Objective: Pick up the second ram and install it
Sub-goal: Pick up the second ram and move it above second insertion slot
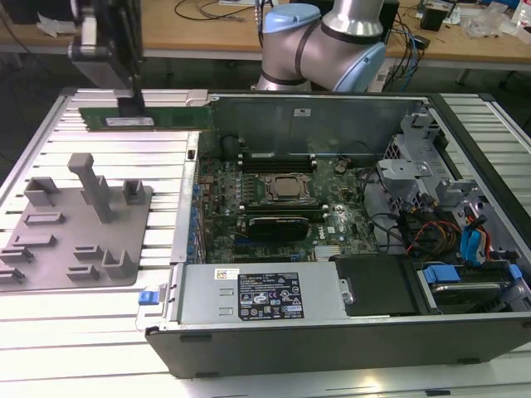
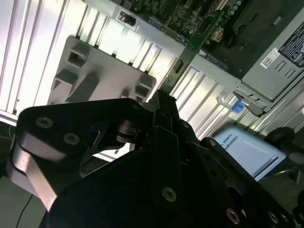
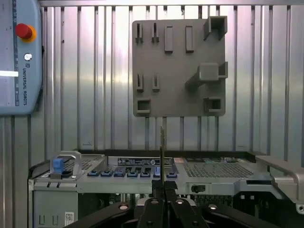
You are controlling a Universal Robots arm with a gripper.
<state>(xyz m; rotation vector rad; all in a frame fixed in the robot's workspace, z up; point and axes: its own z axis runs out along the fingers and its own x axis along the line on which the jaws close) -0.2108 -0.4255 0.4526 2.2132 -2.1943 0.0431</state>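
The black pincer [image 1: 133, 104] pinches the long, thin green ram stick [image 1: 170, 120] between its 2 fingers, over the ribbed metal desk [image 1: 83, 332]. The open grey computer case [image 1: 332, 348] stands beside the pincer.

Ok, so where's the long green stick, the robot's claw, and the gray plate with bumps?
Second ram [image 1: 178, 120]: exterior view, on the green stick's bare long side.
Gripper [image 1: 134, 108]: exterior view, between its fingertips, shut on the stick.
Gray plate [image 3: 171, 90]: first wrist view, on a flat bare part.
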